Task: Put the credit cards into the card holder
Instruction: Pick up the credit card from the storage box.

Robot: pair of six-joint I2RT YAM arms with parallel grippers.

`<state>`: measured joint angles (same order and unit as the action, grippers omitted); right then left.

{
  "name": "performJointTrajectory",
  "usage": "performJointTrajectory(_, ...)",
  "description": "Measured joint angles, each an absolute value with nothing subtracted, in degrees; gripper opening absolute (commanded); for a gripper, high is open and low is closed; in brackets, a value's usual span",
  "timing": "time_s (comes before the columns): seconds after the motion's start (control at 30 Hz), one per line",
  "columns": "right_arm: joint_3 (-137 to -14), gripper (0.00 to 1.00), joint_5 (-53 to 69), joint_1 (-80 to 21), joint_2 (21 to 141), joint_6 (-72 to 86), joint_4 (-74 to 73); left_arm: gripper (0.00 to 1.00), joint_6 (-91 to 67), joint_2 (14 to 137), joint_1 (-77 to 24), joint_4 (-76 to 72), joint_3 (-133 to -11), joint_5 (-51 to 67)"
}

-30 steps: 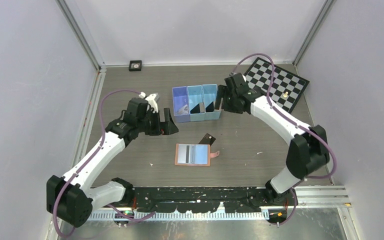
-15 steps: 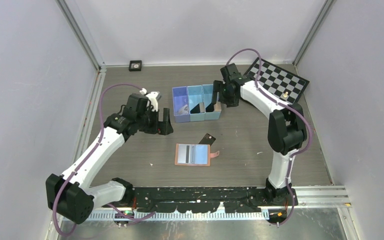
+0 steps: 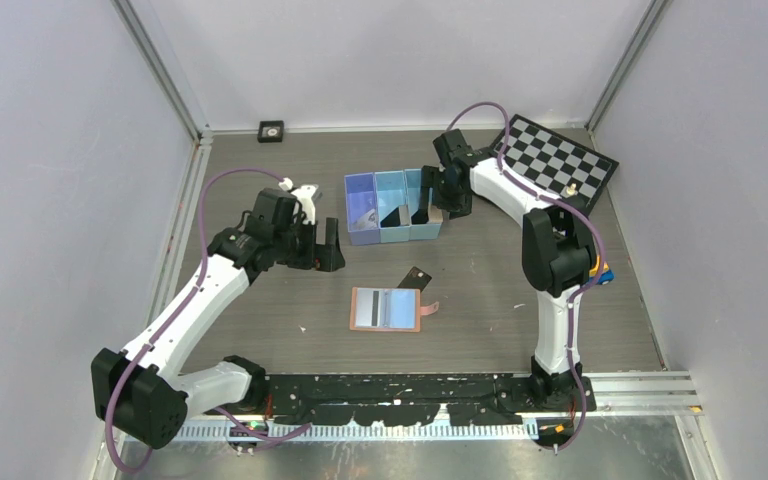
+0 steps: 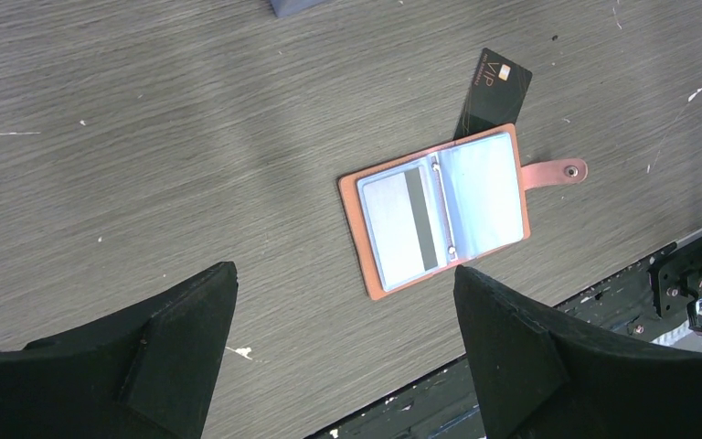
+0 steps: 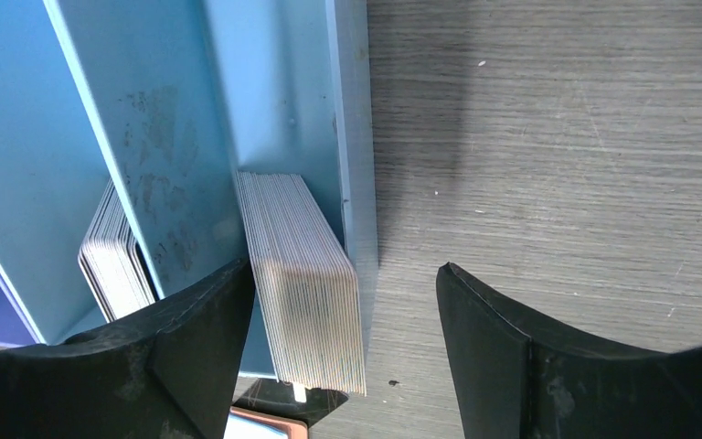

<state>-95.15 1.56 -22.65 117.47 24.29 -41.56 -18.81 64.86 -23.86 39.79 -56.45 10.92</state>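
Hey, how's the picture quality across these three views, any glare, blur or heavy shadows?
Top external view: even, soft light, sharp throughout, with no hard shadows. Left wrist view: the card holder is crisp, though sheen washes its clear sleeves pale. Right wrist view: the blue bin casts a soft shadow on the table, and the card stack edges look sharp.

Open card holder (image 4: 478,194), black card (image 4: 493,92) touching

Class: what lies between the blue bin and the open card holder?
One black credit card, touching the card holder's far edge, short of the blue bin; top view shows it.
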Motion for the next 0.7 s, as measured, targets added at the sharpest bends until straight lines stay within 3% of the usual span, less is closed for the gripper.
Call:
performJointTrajectory(0.43, -95.37, 0.74, -1.02, -22.59, 115.42, 24.08, -43.03, 0.91, -18.81, 64.86, -23.86, 40.01, -56.42, 10.90)
performJointTrajectory(0.7, -95.37, 0.52, -0.89, -22.41, 114.13, 23.86, -43.35, 0.91, -18.81, 64.86, -23.86, 40.14, -56.42, 10.92)
